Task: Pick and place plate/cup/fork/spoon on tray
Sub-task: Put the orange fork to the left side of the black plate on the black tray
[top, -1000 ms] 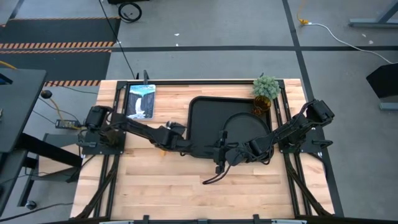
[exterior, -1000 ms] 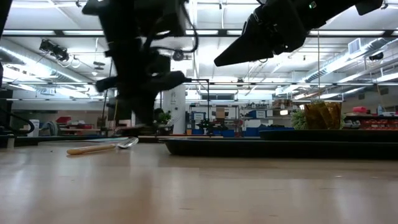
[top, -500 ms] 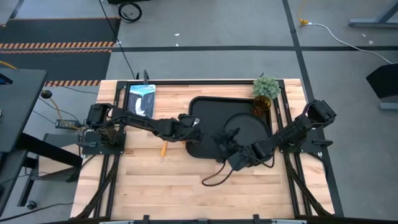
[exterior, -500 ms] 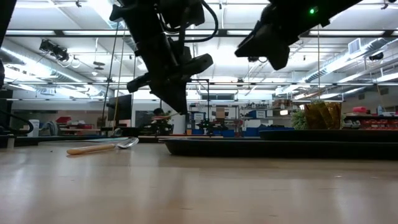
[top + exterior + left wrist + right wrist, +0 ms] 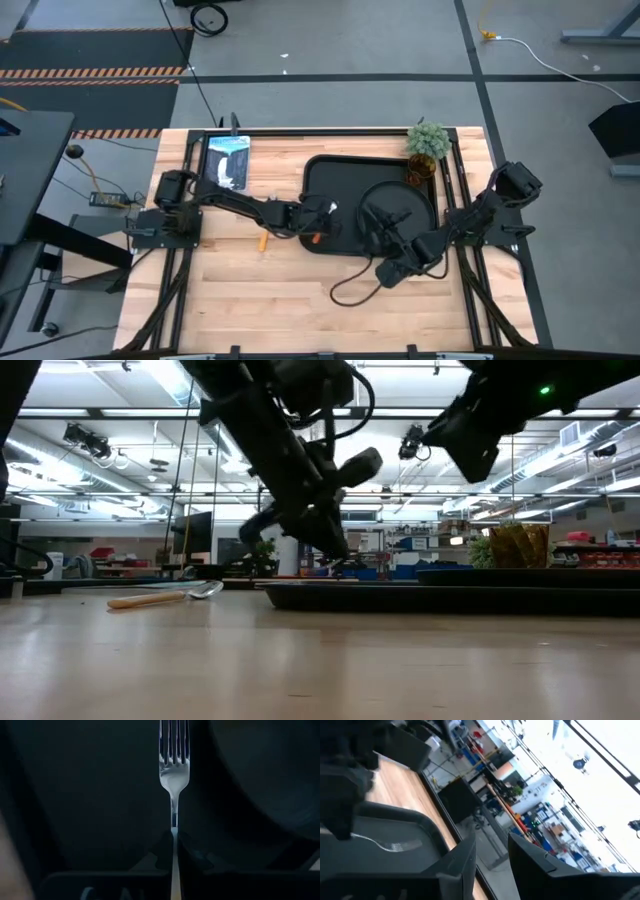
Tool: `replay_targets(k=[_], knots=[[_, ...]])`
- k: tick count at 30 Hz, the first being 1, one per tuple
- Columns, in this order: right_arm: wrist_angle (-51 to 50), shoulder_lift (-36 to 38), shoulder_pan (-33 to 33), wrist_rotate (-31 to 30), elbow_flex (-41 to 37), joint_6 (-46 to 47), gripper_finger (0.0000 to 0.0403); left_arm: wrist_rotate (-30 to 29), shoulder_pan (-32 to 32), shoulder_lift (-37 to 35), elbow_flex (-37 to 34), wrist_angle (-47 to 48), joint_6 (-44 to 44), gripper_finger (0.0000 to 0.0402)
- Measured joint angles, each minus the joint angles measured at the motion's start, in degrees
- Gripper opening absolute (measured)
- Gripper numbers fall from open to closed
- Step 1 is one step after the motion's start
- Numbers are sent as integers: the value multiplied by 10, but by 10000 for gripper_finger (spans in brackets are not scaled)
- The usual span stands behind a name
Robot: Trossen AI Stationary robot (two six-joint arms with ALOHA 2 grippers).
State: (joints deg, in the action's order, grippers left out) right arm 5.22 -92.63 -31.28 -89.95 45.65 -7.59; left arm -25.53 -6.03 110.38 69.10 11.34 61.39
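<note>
My left gripper [image 5: 322,214] is shut on the fork [image 5: 173,775] over the left part of the black tray [image 5: 325,172]. It also shows in the low view [image 5: 325,540]. The round black plate [image 5: 405,200] lies on the tray. The amber cup [image 5: 420,170] stands at the tray's far right corner. The spoon [image 5: 165,597] lies on the table left of the tray; its orange handle shows in the high view [image 5: 263,240]. My right gripper [image 5: 490,865] is open and empty, raised near the tray's near edge [image 5: 375,232]. My left gripper pinches the fork between its two fingers just behind the silver neck [image 5: 173,831]. The fork lies along the fingers, its tines [image 5: 173,742] pointing away from them. The fingers slant down from the table's left. Whether the tines touch the tray floor, I cannot tell.
A small green potted plant [image 5: 428,140] stands beside the cup at the back right. A picture card [image 5: 226,160] lies at the table's far left. A black cable [image 5: 345,290] loops on the table in front of the tray.
My left gripper has risen from the table left of the tray, gone toward the table's right edge with the fork, and come down over the tray's left part. My right arm has drawn back toward the table's right edge.
</note>
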Motion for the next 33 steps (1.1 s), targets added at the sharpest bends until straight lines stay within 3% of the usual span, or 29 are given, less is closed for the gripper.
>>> replay_targets(k=[8, 19, 33], knots=[[-19, 5, -35, 7, 0, -16, 119, -51, -17, 21, 2, -80, 49, 19], [-26, 5, -71, 0, 0, -7, 119, -140, -26, 22, 79, 37, 100, 18], [-41, 5, -76, 0, 0, 0, 119, -151, -36, 32, 83, -28, 96, 18]])
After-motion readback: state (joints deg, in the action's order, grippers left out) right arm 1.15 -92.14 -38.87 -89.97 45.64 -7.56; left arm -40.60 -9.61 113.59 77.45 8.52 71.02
